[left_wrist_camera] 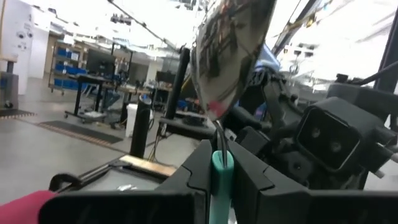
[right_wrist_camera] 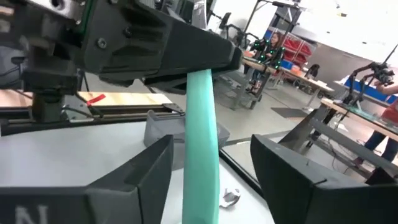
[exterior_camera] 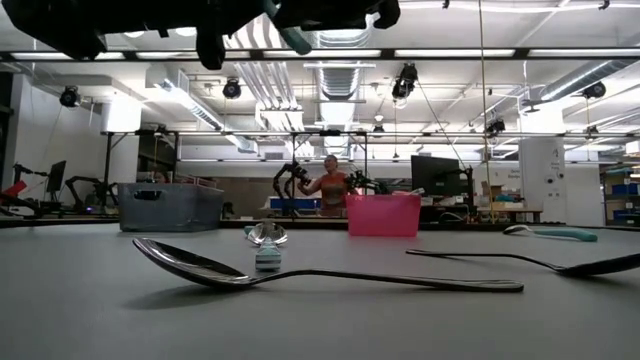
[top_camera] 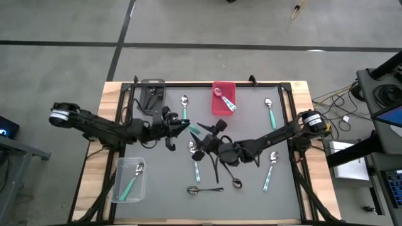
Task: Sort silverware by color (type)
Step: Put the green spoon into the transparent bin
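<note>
A teal-handled spoon (left_wrist_camera: 222, 168) is held up off the table near its centre, clamped at the handle by the left gripper (top_camera: 182, 127). The right gripper (top_camera: 200, 147) is just beside it w/ fingers (right_wrist_camera: 134, 171) spread wide on either side of the teal handle, not touching. Other spoons lie scattered on the grey mat (top_camera: 286, 182); one more is seen in the clear bin (top_camera: 119, 166) and one in the red bin (top_camera: 218, 107). The grey bin (top_camera: 152, 85) sits at the far edge.
</note>
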`<state>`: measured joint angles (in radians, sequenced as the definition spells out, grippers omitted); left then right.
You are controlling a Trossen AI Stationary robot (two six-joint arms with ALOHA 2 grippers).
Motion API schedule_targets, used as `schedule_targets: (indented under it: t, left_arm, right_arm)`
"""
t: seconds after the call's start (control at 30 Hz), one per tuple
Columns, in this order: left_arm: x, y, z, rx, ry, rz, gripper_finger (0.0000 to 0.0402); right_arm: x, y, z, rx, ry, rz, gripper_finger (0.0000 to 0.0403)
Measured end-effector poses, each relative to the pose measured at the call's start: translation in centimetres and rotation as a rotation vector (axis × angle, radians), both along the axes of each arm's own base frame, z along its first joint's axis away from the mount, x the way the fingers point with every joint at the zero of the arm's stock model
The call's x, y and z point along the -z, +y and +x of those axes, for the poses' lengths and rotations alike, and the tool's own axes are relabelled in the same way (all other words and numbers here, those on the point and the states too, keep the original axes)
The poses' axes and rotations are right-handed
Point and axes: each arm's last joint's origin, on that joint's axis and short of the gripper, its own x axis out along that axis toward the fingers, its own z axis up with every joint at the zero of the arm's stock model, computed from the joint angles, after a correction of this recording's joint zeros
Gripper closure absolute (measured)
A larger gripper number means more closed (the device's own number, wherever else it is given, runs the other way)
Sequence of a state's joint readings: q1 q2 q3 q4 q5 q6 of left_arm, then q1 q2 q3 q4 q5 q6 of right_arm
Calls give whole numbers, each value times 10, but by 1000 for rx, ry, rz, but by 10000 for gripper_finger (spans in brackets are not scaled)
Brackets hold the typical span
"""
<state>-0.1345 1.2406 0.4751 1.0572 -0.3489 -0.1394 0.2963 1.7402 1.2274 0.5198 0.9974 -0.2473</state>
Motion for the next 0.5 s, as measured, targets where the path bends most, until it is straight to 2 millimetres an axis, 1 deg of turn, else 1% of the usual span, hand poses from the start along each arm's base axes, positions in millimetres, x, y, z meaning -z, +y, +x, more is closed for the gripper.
schedule_targets:
  t: [0.23, 0.33, 0.4, 0.5]
  left_arm:
    - [-9, 2, -17, 0, 114, 15, 385]
    - [-11, 3, -25, 0, 220, 29, 385]
    - [-9, 4, -30, 1, 337, 41, 385]
    - [-4, 2, -34, 12, 519, 46, 385]
  right_arm:
    - [5, 2, -2, -3, 26, 34, 191]
    - [5, 4, -5, -30, 57, 40, 191]
    - [1, 6, -9, -97, 86, 51, 191]
    - [-7, 7, -15, -278, 134, 103, 191]
